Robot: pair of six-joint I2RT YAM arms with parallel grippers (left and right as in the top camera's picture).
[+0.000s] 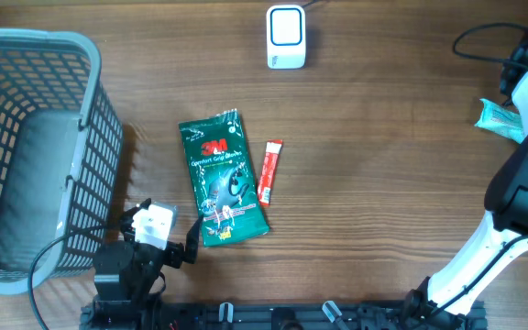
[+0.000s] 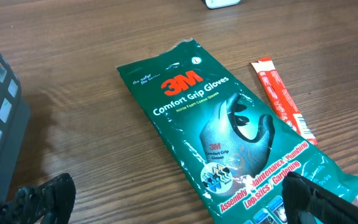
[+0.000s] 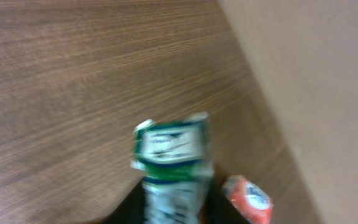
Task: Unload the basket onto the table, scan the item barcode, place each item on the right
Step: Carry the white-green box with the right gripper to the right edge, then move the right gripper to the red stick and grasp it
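A white barcode scanner [image 1: 285, 37] stands at the far middle of the table. A green 3M glove packet [image 1: 223, 179] lies flat mid-table with a red stick sachet [image 1: 269, 171] beside it. My left gripper [image 1: 160, 236] is open just before the packet's near end. In the left wrist view its right finger [image 2: 312, 196] hangs over the glove packet's [image 2: 229, 130] lower corner. At the far right, a white-and-green packet [image 3: 173, 155] stands between my right gripper's [image 3: 174, 210] dark fingers, blurred. A different, teal packet [image 1: 498, 116] shows from overhead beside the right arm.
A grey wire basket [image 1: 26, 156] fills the left side. A small red round item [image 3: 247, 198] lies right of the right gripper, near the table's right edge. A black cable [image 1: 484, 37] loops at the far right corner.
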